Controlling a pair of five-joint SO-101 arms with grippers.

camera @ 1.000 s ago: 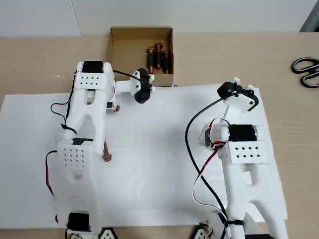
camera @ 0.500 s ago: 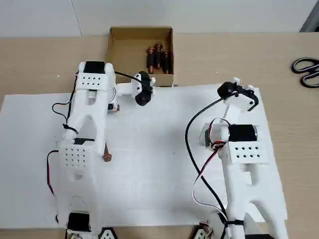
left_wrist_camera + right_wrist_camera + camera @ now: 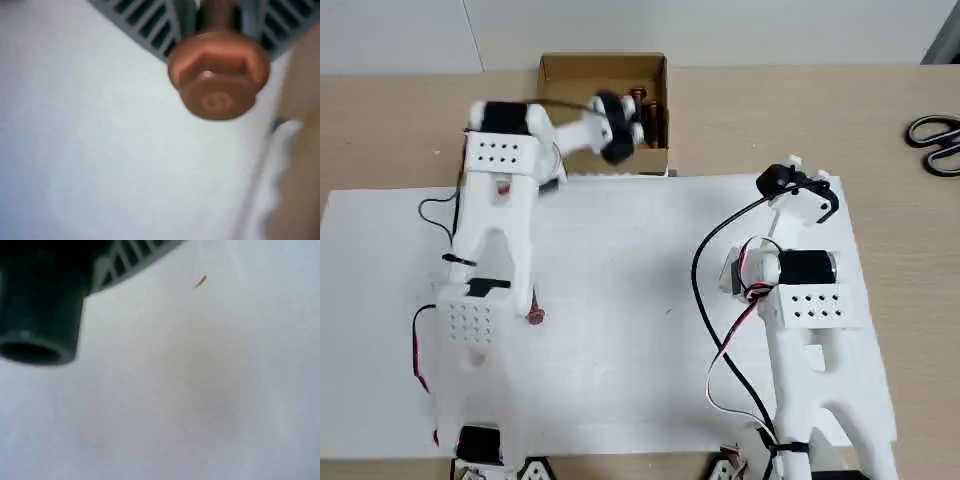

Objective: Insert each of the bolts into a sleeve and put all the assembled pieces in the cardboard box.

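The left gripper [image 3: 632, 127], clamped shut on a bolt [image 3: 217, 75], has swung from the far edge of the paper [image 3: 620, 300] to over the cardboard box [image 3: 560, 75], so release looks next; the right gripper [image 3: 805, 185] grips a sleeve [image 3: 40, 315]

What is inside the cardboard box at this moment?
Copper-and-black bolts lie by the right wall of the box. The left arm covers some, so their number is unclear.

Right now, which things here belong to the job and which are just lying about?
Job: cardboard box, assembled pieces inside it, bolt in left fingers, sleeve in right fingers, loose bolt.
Lying about: scissors, white paper sheet.
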